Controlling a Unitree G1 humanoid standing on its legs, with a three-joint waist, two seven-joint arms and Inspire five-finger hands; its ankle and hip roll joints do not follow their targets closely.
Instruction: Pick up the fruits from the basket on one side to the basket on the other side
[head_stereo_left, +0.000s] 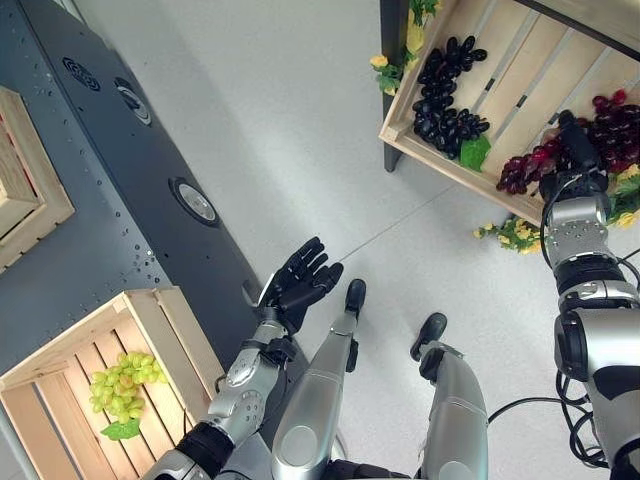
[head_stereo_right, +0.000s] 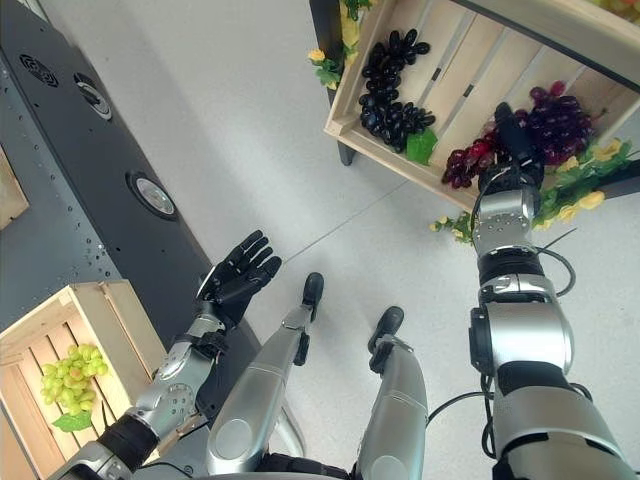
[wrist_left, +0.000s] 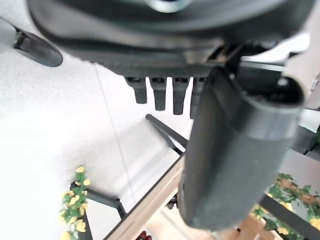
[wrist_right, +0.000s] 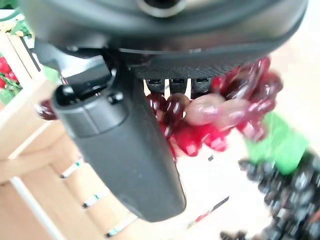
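1. Your right hand (head_stereo_right: 515, 140) was down in the right-side crate (head_stereo_right: 470, 60), on the red grapes (wrist_right: 215, 112); the fingers curled among the berries, but I could not tell whether they had closed on the bunch.
2. The black grapes (head_stereo_right: 390, 85) lay beside them in the same crate, untouched.
3. Your left hand (head_stereo_left: 300, 280) hung idle over the floor, fingers relaxed and spread — likely kept clear.
4. The left-side crate (head_stereo_left: 160, 330) still held green grapes (head_stereo_left: 122, 385) — the likely source.
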